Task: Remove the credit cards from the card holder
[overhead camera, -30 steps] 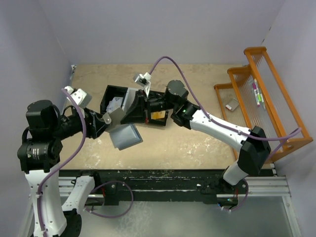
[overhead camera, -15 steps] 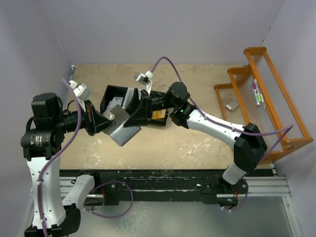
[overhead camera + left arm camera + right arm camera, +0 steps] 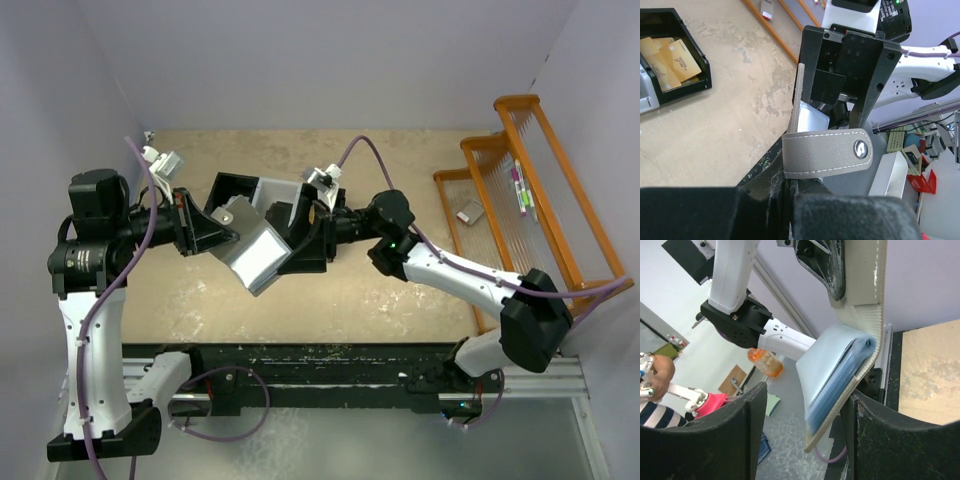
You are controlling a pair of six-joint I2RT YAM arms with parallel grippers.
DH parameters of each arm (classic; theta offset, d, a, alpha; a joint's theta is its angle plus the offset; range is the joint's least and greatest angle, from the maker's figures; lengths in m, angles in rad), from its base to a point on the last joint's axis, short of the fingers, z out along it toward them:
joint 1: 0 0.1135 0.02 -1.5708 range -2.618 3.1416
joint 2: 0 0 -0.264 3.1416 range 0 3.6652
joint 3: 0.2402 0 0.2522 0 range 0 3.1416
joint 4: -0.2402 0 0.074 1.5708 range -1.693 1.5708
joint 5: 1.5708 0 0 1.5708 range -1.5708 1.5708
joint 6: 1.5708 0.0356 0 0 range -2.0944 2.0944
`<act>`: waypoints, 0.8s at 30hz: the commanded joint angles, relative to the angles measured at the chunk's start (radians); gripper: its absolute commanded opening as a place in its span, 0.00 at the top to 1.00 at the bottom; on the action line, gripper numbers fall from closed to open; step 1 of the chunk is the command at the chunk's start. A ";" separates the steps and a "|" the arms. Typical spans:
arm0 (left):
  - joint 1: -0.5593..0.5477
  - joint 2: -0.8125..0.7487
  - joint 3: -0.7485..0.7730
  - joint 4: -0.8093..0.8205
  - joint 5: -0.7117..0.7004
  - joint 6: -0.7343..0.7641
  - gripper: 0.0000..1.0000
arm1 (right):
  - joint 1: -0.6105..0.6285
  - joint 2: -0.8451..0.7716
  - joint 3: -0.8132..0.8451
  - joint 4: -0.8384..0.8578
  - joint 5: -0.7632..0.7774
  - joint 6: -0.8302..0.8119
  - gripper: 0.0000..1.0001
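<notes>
The grey card holder (image 3: 255, 255) hangs in the air over the table. My left gripper (image 3: 222, 232) is shut on its strap end. In the left wrist view the snap strap (image 3: 827, 152) sticks out just past my left gripper (image 3: 787, 187). My right gripper (image 3: 300, 235) is open around the holder's other end. In the right wrist view the holder's light blue pocket panel (image 3: 832, 372) stands between the spread jaws of that gripper (image 3: 807, 400), close to the right finger. Orange-gold credit cards (image 3: 670, 57) lie in the black bin tray (image 3: 700, 75). I cannot make out cards inside the holder.
The black-and-white bin tray (image 3: 218, 195) sits just left of the table's middle, partly hidden behind the holder and both grippers. An orange wire rack (image 3: 520, 200) with small items stands along the right side. Purple walls close in the table on three sides.
My left gripper has shut on the holder and swung it up and to the right. My right gripper has opened and moved a little at the holder's free end.
</notes>
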 commanded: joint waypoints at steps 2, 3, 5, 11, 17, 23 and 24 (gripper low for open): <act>0.010 0.003 0.039 0.058 0.051 -0.039 1.00 | 0.001 -0.046 -0.005 0.066 0.052 -0.048 0.42; 0.010 0.006 0.041 0.058 0.054 -0.040 1.00 | 0.001 -0.048 -0.004 0.055 0.057 -0.056 0.45; 0.010 0.011 0.046 0.060 0.058 -0.042 1.00 | 0.001 -0.054 -0.036 0.028 0.070 -0.070 0.49; 0.013 0.031 0.050 0.072 0.066 -0.055 1.00 | 0.001 -0.069 -0.055 -0.038 0.098 -0.128 0.48; 0.018 0.048 0.048 0.086 0.082 -0.073 1.00 | 0.001 -0.076 -0.055 -0.112 0.118 -0.187 0.46; 0.019 0.057 0.044 0.092 0.098 -0.084 1.00 | 0.002 -0.084 -0.003 -0.210 0.238 -0.284 0.56; 0.019 0.057 0.043 0.093 0.098 -0.085 1.00 | 0.003 -0.088 0.017 -0.229 0.256 -0.300 0.59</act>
